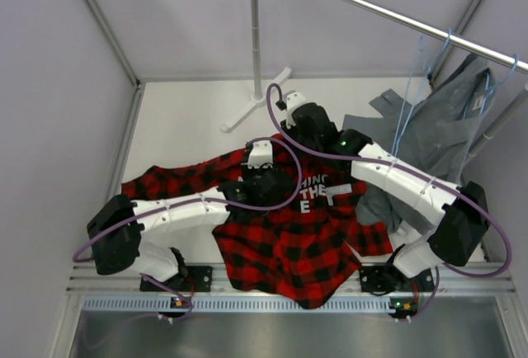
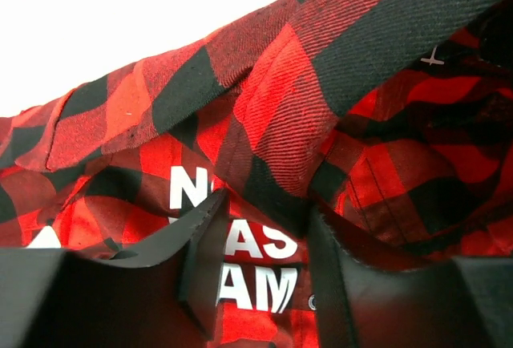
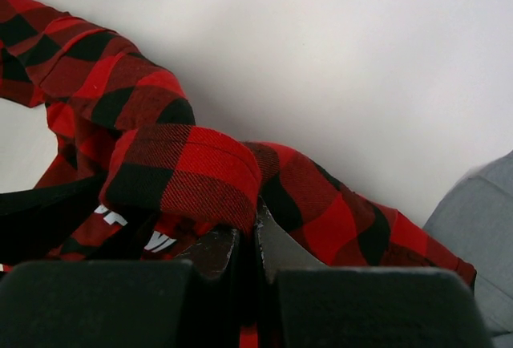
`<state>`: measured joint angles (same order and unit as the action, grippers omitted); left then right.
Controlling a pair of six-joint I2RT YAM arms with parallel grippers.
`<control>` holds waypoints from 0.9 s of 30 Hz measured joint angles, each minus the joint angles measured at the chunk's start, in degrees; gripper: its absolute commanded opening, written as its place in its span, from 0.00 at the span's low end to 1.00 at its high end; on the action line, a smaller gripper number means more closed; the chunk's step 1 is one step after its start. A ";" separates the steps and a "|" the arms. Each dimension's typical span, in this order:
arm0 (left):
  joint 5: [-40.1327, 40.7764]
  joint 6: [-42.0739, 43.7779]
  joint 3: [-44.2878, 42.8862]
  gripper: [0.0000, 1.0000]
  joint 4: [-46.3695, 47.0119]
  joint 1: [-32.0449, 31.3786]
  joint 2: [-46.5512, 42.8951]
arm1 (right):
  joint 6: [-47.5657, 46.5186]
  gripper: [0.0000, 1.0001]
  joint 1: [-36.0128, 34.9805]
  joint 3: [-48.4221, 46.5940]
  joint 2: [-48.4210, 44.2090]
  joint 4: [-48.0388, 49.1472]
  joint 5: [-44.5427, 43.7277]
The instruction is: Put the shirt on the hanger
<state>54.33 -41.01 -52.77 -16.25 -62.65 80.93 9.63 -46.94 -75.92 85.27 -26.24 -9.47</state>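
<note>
The red-and-black plaid shirt [image 1: 289, 234] lies spread on the white table, its white lettering facing up. My right gripper [image 1: 290, 137] is at the collar's far edge. In the right wrist view it [image 3: 247, 232] is shut, with a folded band of collar [image 3: 188, 171] pinched between the fingers. My left gripper [image 1: 262, 178] rests on the collar area. In the left wrist view it [image 2: 260, 244] is open, straddling a folded band of the collar. A thin light-blue hanger [image 1: 407, 106] hangs from the rail at the right.
A metal rail [image 1: 371, 7] crosses the back right on a stand [image 1: 256, 36] with splayed white feet. A grey garment [image 1: 437, 135] hangs there on a second blue hanger [image 1: 495, 77], its hem reaching the shirt's right sleeve. Walls enclose the table.
</note>
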 measured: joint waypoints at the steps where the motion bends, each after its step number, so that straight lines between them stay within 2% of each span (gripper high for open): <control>1: -0.04 0.00 0.00 0.41 0.09 0.07 0.17 | 0.00 0.00 0.00 0.00 0.00 0.00 0.04; 3: -0.15 -0.07 0.00 0.40 0.33 0.13 0.22 | 0.00 0.00 0.00 0.00 0.00 0.00 0.11; 6: -0.37 -0.20 -0.04 0.24 0.81 0.37 0.22 | -0.04 0.00 0.00 0.00 0.20 0.00 0.11; 10: -1.18 -0.02 -0.07 0.24 1.11 1.53 0.22 | -0.04 0.00 0.00 0.00 0.59 0.00 0.31; 14: -2.73 -0.02 -0.04 0.07 1.46 4.07 -0.09 | -0.04 0.00 0.00 0.00 0.61 0.00 0.66; 15: -3.08 0.04 -0.04 0.00 1.62 4.61 -0.37 | -0.04 0.00 0.00 0.00 0.61 0.00 0.83; 21: -4.59 0.85 0.15 0.00 2.19 6.08 -3.41 | -0.17 0.01 0.28 0.00 0.61 0.00 2.16; 24: -6.67 2.67 0.94 0.00 2.36 6.73 -5.99 | -0.11 0.07 1.25 0.02 0.61 0.00 3.37; 25: -7.69 3.39 1.05 0.00 2.32 7.30 -6.73 | -0.13 0.19 1.68 0.02 0.61 0.00 3.67; 27: -11.61 4.94 1.05 0.00 2.27 9.57 -8.17 | -0.17 0.32 2.38 0.02 0.61 0.02 4.22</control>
<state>42.72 -36.07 -51.72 -13.98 -53.08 72.75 9.45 -44.56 -75.90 85.89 -26.22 -5.26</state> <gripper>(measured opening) 0.030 0.180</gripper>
